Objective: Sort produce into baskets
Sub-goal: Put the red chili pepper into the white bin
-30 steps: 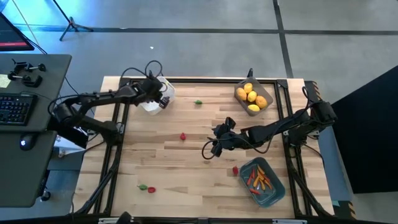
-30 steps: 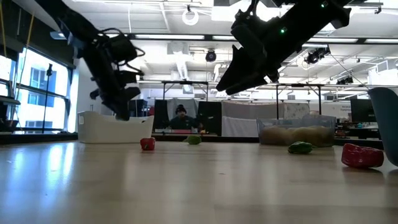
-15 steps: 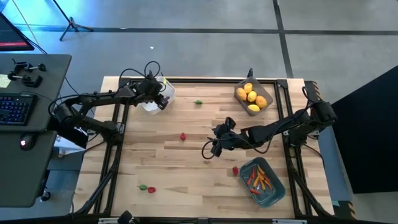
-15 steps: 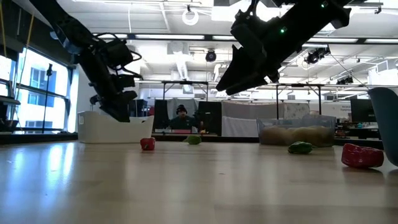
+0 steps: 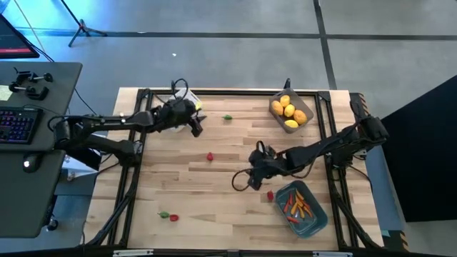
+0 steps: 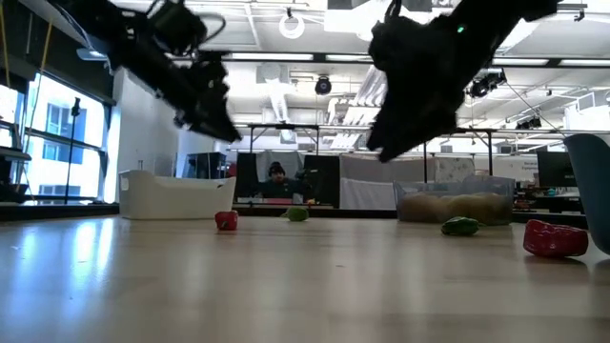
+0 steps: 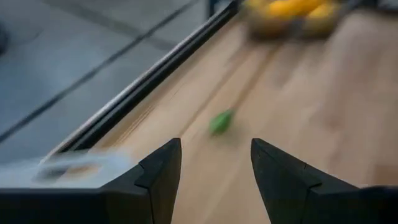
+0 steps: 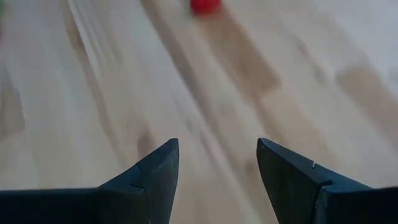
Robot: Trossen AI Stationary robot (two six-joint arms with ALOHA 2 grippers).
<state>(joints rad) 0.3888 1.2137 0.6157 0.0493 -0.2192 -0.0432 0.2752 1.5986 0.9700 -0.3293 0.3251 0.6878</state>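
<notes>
While empty: left tool beside white basket, green piece ahead.

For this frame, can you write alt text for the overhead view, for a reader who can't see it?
Two dark robot arms reach over a wooden table: the left gripper open near the far left corner, the right gripper open mid-table beside a blue basket of orange pieces. A grey basket of yellow fruit sits far right; small red and green pieces lie scattered.

Grey floor lay around the table, a desk with a keyboard alongside. Beyond, bright ceiling lights, windows, and seemingly a person seated among monitors.
</notes>
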